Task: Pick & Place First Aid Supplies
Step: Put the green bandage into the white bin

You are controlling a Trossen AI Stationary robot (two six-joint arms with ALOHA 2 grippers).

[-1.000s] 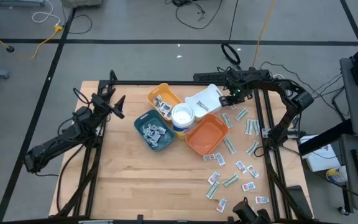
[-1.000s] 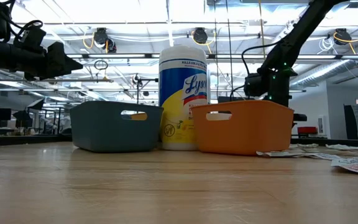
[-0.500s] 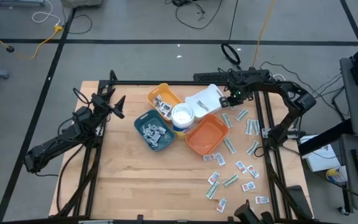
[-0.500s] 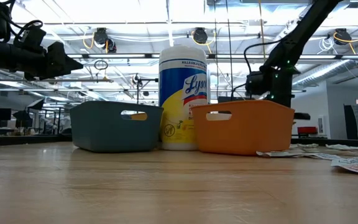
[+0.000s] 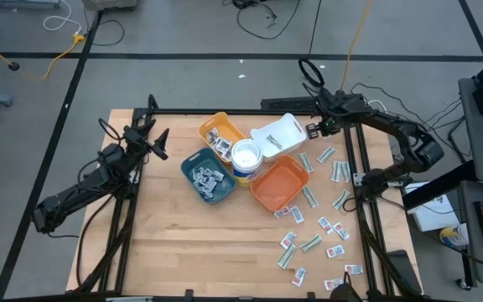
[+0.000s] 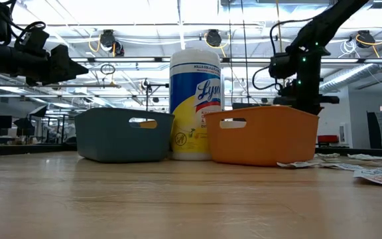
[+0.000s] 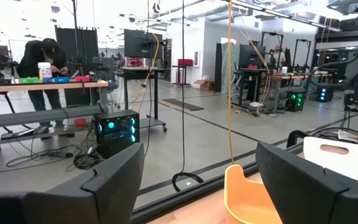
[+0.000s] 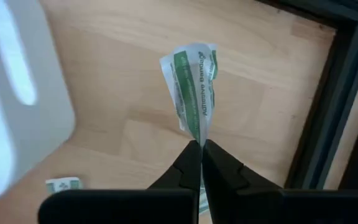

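Observation:
My right gripper (image 8: 199, 147) hangs over the table's far right part, beside the white tray (image 5: 279, 134), and is shut on a narrow green-white strip packet (image 8: 193, 87). In the high view this gripper (image 5: 313, 130) is just right of that tray. Several more first aid supplies (image 5: 317, 220) lie flat on the wood at the right. My left gripper (image 7: 197, 186) waits open at the table's left (image 5: 159, 143), level and with nothing between its fingers. My right gripper pinches one end of the green-white strip (image 8: 197, 138) between its two fingertips. The fingers come from above, pointing steeply down. The strip sticks out past the fingertips, curled along its length, above the wooden tabletop.
A yellow tray (image 5: 222, 132), a blue-grey tray (image 5: 209, 178) and an orange tray (image 5: 279, 184) cluster mid-table around a white wipes tub (image 5: 246, 158). A black frame rail (image 8: 319, 106) runs close by the right gripper. Bare wood lies at the near left.
My right gripper has risen from the table beside the white tray and tipped a little; in the low view it stands higher above the orange tray's rim than before.

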